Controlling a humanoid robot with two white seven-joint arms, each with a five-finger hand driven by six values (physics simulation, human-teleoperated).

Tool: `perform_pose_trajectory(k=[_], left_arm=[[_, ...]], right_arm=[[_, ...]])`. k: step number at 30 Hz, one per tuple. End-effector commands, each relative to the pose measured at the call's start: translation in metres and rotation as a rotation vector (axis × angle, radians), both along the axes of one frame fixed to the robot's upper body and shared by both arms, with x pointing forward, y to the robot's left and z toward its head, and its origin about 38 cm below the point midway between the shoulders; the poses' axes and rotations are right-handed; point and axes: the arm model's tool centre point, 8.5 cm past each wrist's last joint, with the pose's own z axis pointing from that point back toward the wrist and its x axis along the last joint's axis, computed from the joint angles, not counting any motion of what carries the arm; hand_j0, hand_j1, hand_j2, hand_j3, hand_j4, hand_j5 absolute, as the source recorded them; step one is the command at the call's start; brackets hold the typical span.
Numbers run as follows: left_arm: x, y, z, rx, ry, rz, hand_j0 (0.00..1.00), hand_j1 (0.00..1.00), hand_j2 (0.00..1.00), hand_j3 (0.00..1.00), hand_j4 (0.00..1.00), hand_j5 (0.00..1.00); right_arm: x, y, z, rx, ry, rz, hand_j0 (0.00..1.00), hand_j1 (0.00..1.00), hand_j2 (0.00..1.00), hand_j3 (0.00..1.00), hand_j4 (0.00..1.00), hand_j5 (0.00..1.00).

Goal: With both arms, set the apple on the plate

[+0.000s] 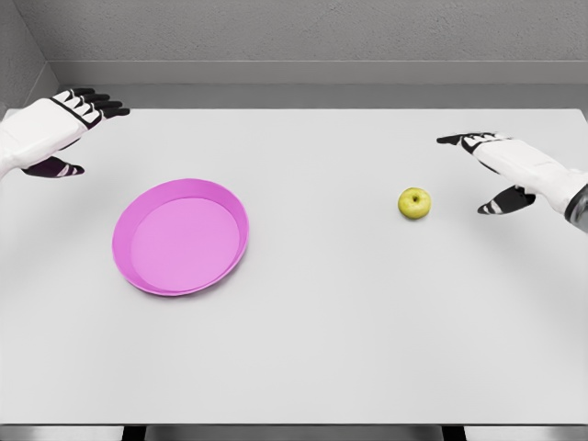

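Right of the pink plate (180, 237), a yellow-green apple (414, 203), seemingly dimple-up, beside the right hand (501, 170) with fingers spread.

Left arm (18, 138): picture's left edge is cutting it off at the forearm; only the hand and wrist are showing. Right arm (565, 188): right edge is cutting it off just past the wrist. Table (367, 322): bottom edge is cropping the dark legs below its front rim.
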Motion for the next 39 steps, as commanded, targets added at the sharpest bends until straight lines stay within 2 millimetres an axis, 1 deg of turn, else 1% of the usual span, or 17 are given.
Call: perform_pose_trajectory(k=[1,5,6,7,10,11,13,19,25,30,32,33,34,36,37,38,39], left_arm=[[0.0,0.001,0.001,-0.004,-0.002,0.001,1.0,1.0,1.0,1.0,1.0,1.0],[0.0,0.0,0.002,-0.004,-0.004,0.0,1.0,1.0,1.0,1.0,1.0,1.0],[0.0,0.0,0.002,-0.002,-0.003,-0.001,1.0,1.0,1.0,1.0,1.0,1.0],[0.001,0.002,0.001,0.009,-0.005,0.004,1.0,1.0,1.0,1.0,1.0,1.0],[0.001,0.002,0.002,0.016,-0.002,0.005,1.0,1.0,1.0,1.0,1.0,1.0],[0.001,0.001,0.002,0.015,-0.002,0.002,1.0,1.0,1.0,1.0,1.0,1.0],[0.001,0.0,0.001,0.023,0.008,0.0,1.0,1.0,1.0,1.0,1.0,1.0],[0.001,-0.001,0.0,0.025,0.013,-0.001,1.0,1.0,1.0,1.0,1.0,1.0],[0.001,-0.001,-0.001,0.031,0.014,-0.002,1.0,1.0,1.0,1.0,1.0,1.0],[0.002,-0.007,-0.004,0.032,0.029,-0.008,1.0,1.0,1.0,1.0,1.0,1.0],[0.002,-0.007,-0.004,0.03,0.029,-0.008,1.0,1.0,1.0,1.0,1.0,1.0],[0.002,-0.007,-0.004,0.03,0.029,-0.008,1.0,1.0,1.0,1.0,1.0,1.0],[0.002,-0.008,-0.004,0.03,0.029,-0.011,1.0,1.0,1.0,1.0,1.0,1.0],[0.002,-0.008,-0.005,0.039,0.041,-0.01,1.0,1.0,1.0,1.0,1.0,1.0],[0.002,-0.008,-0.005,0.039,0.041,-0.01,1.0,1.0,1.0,1.0,1.0,1.0],[0.002,-0.008,-0.005,0.037,0.041,-0.01,1.0,1.0,1.0,1.0,1.0,1.0],[0.002,-0.008,-0.005,0.037,0.041,-0.01,1.0,1.0,1.0,1.0,1.0,1.0]], right_arm=[[-0.002,0.01,-0.036,-0.02,0.135,-0.024,1.0,1.0,1.0,1.0,1.0,1.0],[0.009,0.028,-0.036,-0.036,0.167,-0.028,1.0,1.0,1.0,1.0,1.0,1.0],[0.011,0.029,-0.037,-0.044,0.184,-0.026,1.0,1.0,1.0,1.0,1.0,1.0],[0.015,0.035,-0.039,-0.041,0.194,-0.018,1.0,1.0,1.0,1.0,1.0,1.0],[0.016,0.038,-0.041,-0.05,0.21,-0.007,1.0,1.0,1.0,1.0,1.0,1.0],[0.018,0.043,-0.038,-0.044,0.202,0.0,1.0,1.0,1.0,1.0,1.0,1.0],[0.02,0.052,-0.037,-0.057,0.216,0.025,1.0,1.0,1.0,1.0,1.0,1.0],[0.033,0.05,-0.041,-0.044,0.222,-0.003,1.0,1.0,1.0,1.0,1.0,1.0],[0.031,0.054,-0.046,-0.056,0.235,0.01,1.0,1.0,1.0,1.0,1.0,1.0],[0.031,0.056,-0.05,-0.055,0.244,0.009,1.0,1.0,1.0,1.0,1.0,1.0],[0.031,0.055,-0.049,-0.056,0.243,0.01,0.92,0.92,0.92,0.92,0.92,0.92],[0.031,0.055,-0.05,-0.057,0.246,0.011,0.84,0.84,0.84,0.84,0.84,0.84],[0.03,0.055,-0.05,-0.058,0.248,0.013,0.8,0.8,0.8,0.8,0.8,0.8],[0.03,0.056,-0.049,-0.058,0.248,0.014,0.74,0.74,0.74,0.74,0.74,0.74],[0.03,0.056,-0.05,-0.059,0.249,0.015,0.73,0.73,0.73,0.73,0.73,0.73],[0.029,0.057,-0.051,-0.061,0.252,0.021,0.67,0.67,0.67,0.67,0.67,0.67],[0.029,0.057,-0.052,-0.062,0.254,0.021,0.64,0.64,0.64,0.64,0.64,0.64]])
